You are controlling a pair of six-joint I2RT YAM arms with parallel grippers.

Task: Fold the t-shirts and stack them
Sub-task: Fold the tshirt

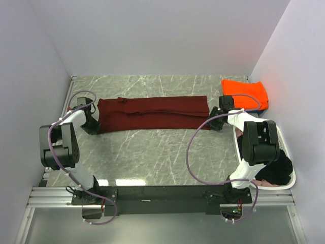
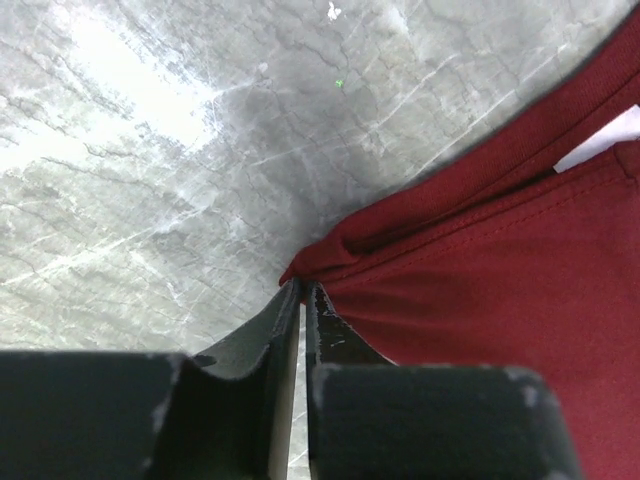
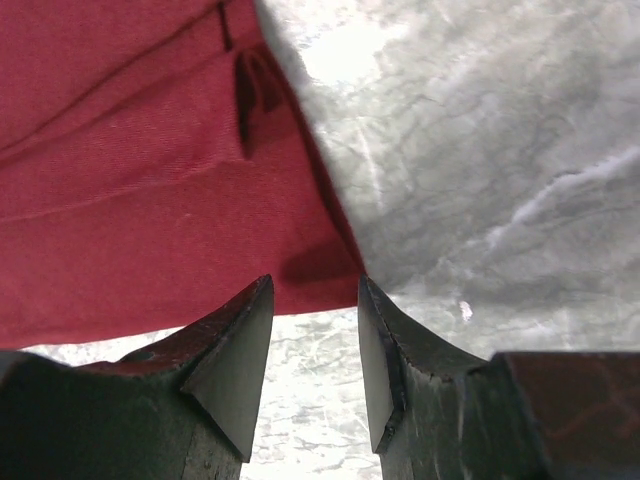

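From above, the maroon shirt (image 1: pixel 152 113) lies folded into a long strip across the tabletop (image 1: pixel 152 157), with a folded orange shirt (image 1: pixel 245 94) at the back right, beside a white basket (image 1: pixel 288 155) holding dark cloth. At the left wrist, the left gripper (image 2: pixel 304 287) is clenched on the maroon shirt's corner. At the right wrist, the right gripper (image 3: pixel 316 282) is released, its jaws spread at the shirt's other corner.
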